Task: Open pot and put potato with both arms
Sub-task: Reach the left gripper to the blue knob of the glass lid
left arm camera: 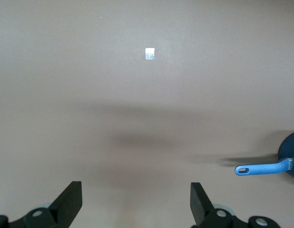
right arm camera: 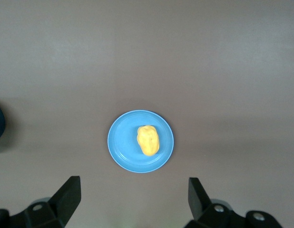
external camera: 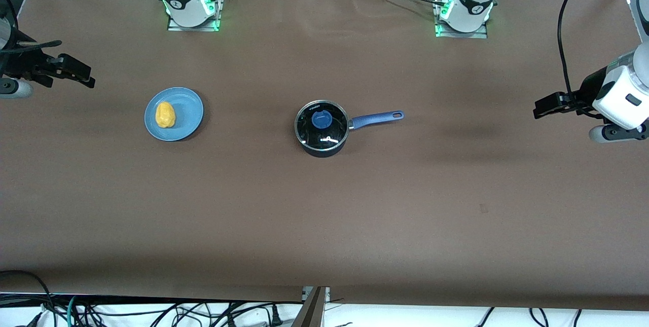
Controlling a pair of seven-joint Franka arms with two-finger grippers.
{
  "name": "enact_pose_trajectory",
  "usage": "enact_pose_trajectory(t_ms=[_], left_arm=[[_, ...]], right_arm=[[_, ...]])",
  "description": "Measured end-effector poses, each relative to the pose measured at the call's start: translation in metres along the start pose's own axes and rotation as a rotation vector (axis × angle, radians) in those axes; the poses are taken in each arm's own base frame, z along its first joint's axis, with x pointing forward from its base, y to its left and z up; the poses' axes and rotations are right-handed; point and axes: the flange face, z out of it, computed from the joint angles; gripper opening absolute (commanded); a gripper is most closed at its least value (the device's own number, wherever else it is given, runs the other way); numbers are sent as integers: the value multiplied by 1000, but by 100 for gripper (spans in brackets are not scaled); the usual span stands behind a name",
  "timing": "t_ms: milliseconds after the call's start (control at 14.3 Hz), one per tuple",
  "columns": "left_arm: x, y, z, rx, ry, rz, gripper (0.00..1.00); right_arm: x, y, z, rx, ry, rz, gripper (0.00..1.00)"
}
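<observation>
Out at the right arm's end of the table, the right gripper hangs in the air with its fingers spread wide and nothing between them; the left gripper hangs the same way at the left arm's end, released and empty too; both arms just wait there. Moving inward, the potato lies on a blue plate toward the right arm's end; mid-table sits the pot with its glass lid on, blue handle pointing toward the left arm's end. The right wrist view gets the potato and plate whole; the left wrist view only catches the handle and a white square mark on the table.
</observation>
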Motion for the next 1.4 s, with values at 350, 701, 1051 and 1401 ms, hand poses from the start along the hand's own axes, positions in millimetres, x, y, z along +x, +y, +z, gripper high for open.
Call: enact_pose_trajectory(t_ms=[350,701,1051,1401], left_arm=[[-2,13,1,-31,-7,16,100],[-16,125,23,-92,-27,-45,100],[-52,311,103,-126,16,-159,100],[-78,410,192,-102,5,-222,100]], right_arm=[[-1,0,1,0,-7,0,100],[-1,0,0,0,-7,0,100],[-3,0,1,0,-23,-1,100],[-4,0,1,1,-32,-1,100]])
